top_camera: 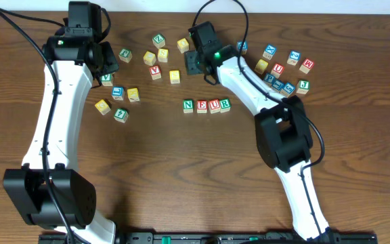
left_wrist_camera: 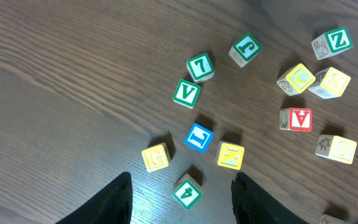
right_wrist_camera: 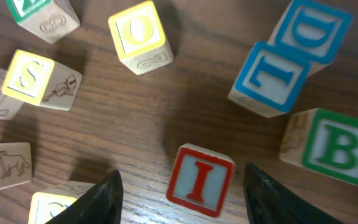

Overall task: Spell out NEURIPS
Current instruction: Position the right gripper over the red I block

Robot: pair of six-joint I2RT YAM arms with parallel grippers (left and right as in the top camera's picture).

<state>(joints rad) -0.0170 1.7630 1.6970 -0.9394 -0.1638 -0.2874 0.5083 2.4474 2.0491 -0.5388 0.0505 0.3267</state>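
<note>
Our right gripper [right_wrist_camera: 182, 175] hangs spread over the red I block [right_wrist_camera: 199, 180]. The block stands on the wood between the fingers, touching neither and sitting nearer the right one. We judge this to be the pick of the fifth letter.

To do it well, we should:
- shift a little so the block sits centred;
- turn the wrist until the pads meet two opposite sides squarely, since the block lies slightly askew;
- drop straight down and squeeze low.

The neighbours stand apart, so the fingers have room. The green B block [right_wrist_camera: 340, 146] is to one side, the blue block [right_wrist_camera: 269, 78] beyond it, and the yellow O block [right_wrist_camera: 138, 34] farther off.

Our left gripper [left_wrist_camera: 182, 182] is also spread and holds nothing.

Farther out, the row [top_camera: 206, 105] reads N, E, U, R. The wood just past the R is bare, but our right arm [top_camera: 249, 85] crosses nearby, so we should lift high before carrying over. The table [top_camera: 181, 176] lies open in front of the row, and its back edge runs close behind the loose blocks.
</note>
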